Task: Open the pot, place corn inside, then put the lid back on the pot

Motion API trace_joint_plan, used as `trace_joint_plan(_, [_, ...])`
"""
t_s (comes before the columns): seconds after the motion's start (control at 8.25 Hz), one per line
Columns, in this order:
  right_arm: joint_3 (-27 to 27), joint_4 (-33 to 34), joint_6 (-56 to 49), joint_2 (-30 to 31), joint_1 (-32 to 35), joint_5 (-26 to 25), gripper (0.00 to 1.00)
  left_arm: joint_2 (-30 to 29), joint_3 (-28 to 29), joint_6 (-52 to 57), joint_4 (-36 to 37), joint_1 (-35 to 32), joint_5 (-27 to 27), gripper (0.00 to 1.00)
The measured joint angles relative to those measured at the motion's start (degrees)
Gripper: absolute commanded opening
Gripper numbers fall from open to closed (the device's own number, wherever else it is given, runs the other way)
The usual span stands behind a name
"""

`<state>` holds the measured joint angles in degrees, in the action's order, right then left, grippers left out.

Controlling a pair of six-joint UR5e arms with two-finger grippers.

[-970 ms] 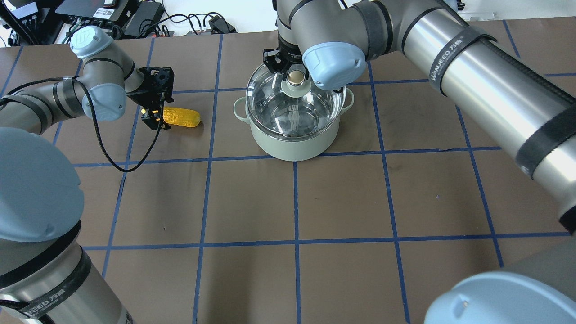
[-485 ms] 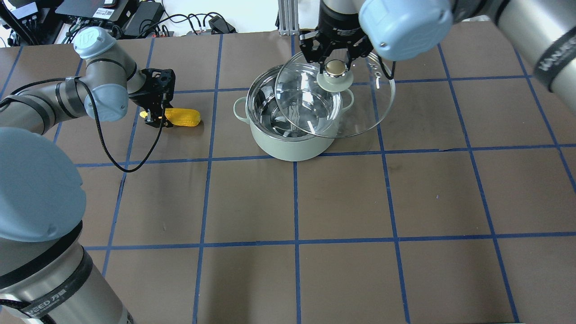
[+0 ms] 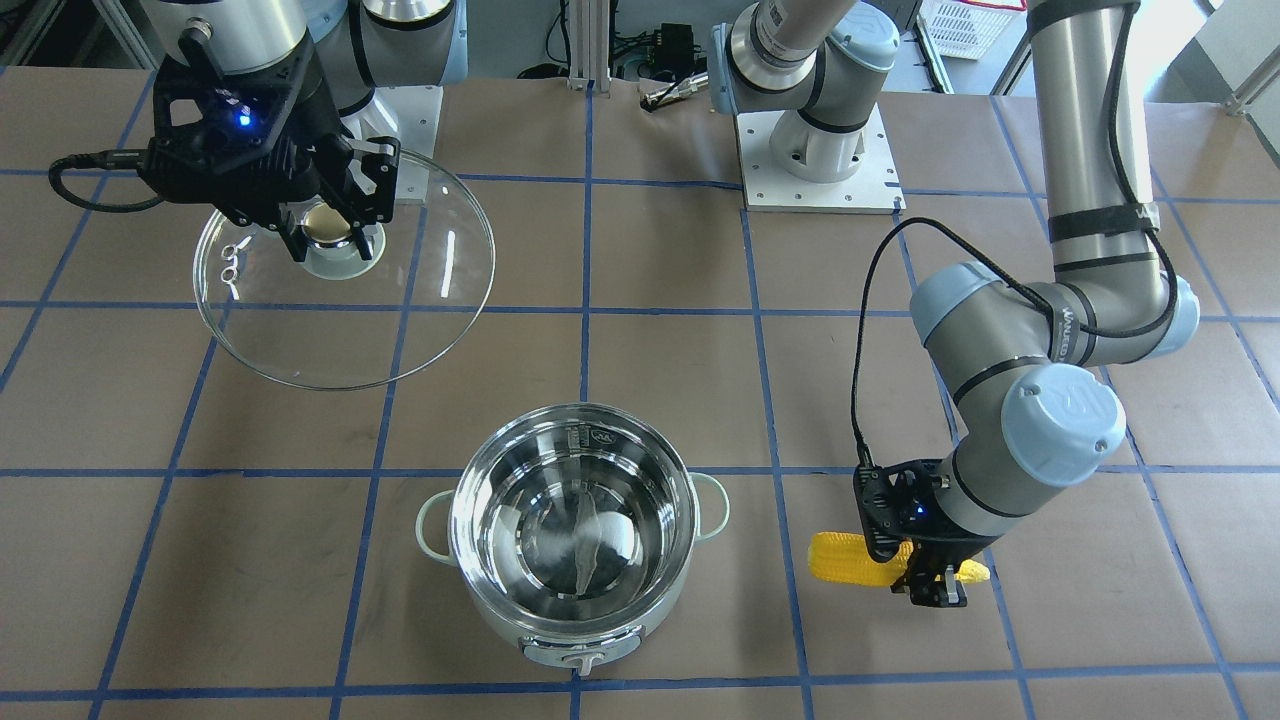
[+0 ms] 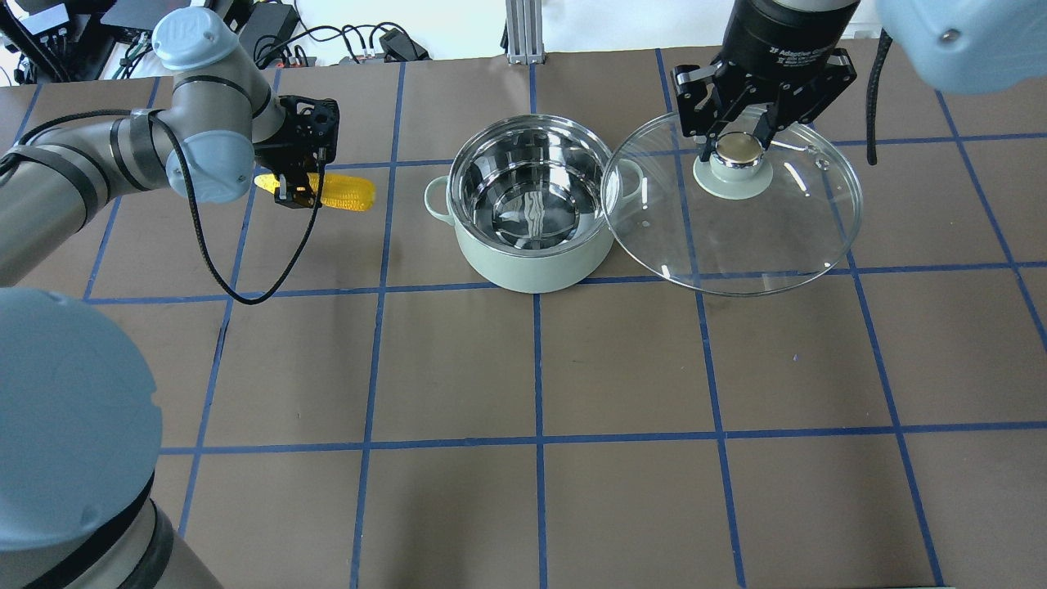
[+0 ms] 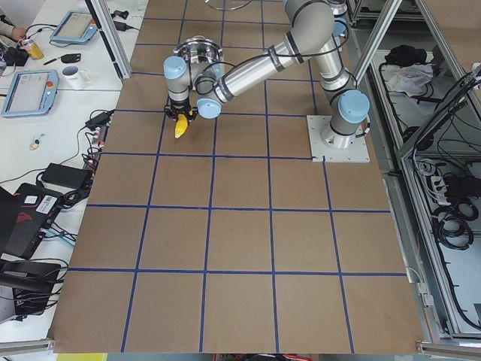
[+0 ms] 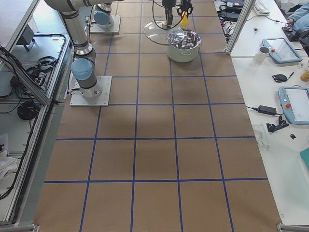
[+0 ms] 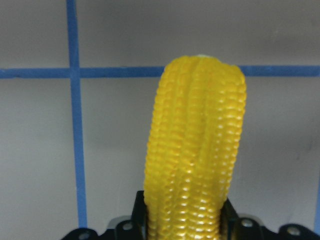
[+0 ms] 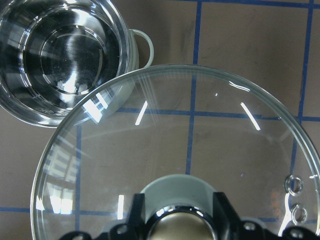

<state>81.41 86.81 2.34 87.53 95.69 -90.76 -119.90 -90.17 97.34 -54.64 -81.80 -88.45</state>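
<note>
Brown paper covers the bench (image 4: 622,368), ruled into squares by blue tape lines (image 4: 538,368). Standing on it toward the far middle in the overhead view, the pot (image 4: 530,270): mint-grey outside, shiny steel within, open at the top, with loop handles (image 4: 630,176) at either side and the knob panel (image 3: 580,655) turned away from the robot toward the operators' side. Off on the robot's own right of the pot, the lid (image 4: 736,237): clear domed glass, held up above the bench, its rim crossing over the nearer pot handle in the overhead view yet well apart from the pot in the front-facing view. Above the lid's centre, the right gripper (image 4: 736,141), black, pointing straight down, jaws pinching the cream knob (image 4: 738,149) on its pale green base. On the robot's left of the pot and apart from it, the left gripper (image 4: 296,190), also black, jaws pressed onto the tapered end of the corn (image 4: 348,194). Bright yellow and ridged, held roughly flat, blunt end toward the pot. Not resting on the bench but just clear of it. Smallest of all, two steam holes (image 8: 295,192) close to the lid's rim.
</note>
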Motion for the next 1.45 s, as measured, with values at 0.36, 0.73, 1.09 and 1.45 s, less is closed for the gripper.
trace_joint_plan(0.36, [0.7, -1.2, -2.7, 1.0, -1.4, 0.7, 0.15, 10.2, 0.1, -6.8, -6.8, -2.3, -0.6, 0.0])
trace_joint_plan(0.73, [1.3, -0.2, -7.5, 1.3, -5.5, 3.8, 0.15, 15.7, 0.5, -20.7, -9.9, -7.2, 1.5, 0.0])
trace_joint_plan(1.09, [1.7, 1.3, -7.9, 1.4, -6.1, 4.4, 0.15, 15.1, 0.6, -32.8, -7.1, -15.0, 2.1, 0.0])
trace_joint_plan(1.45, [1.8, 1.4, -8.2, 1.4, -6.1, 4.4, 0.16, 11.9, 0.7, -35.9, 0.3, -18.6, 5.0, 0.0])
